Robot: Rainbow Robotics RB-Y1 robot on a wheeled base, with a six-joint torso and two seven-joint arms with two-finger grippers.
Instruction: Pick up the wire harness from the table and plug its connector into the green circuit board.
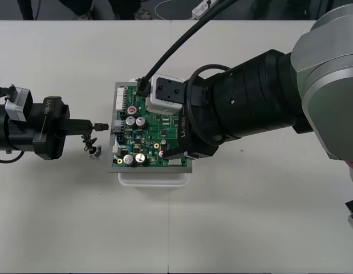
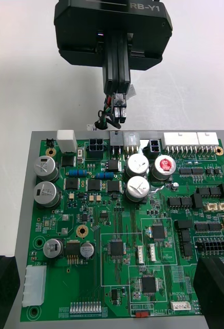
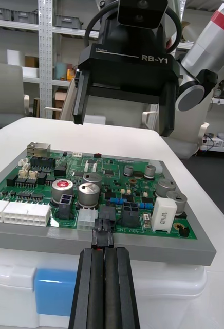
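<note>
The green circuit board (image 1: 147, 137) lies on its white base (image 1: 153, 178) at the table's middle. My left gripper (image 1: 96, 126) reaches in level from the left, shut on the harness's small black plug (image 1: 105, 126). The plug (image 3: 103, 232) stands right at the board's left edge, in line with a black connector (image 3: 107, 215); whether it is seated I cannot tell. Thin wires (image 1: 88, 141) and the metal socket (image 1: 95, 152) hang below the fingers. My right gripper (image 1: 175, 128) hovers over the board, its fingers (image 2: 215, 285) open and far apart, holding nothing.
The right arm's thick dark links (image 1: 250, 103) cover the table to the right of the board. Bare table (image 1: 233, 222) stretches in front. Cables and a power strip (image 1: 200, 8) lie on the floor beyond the far edge.
</note>
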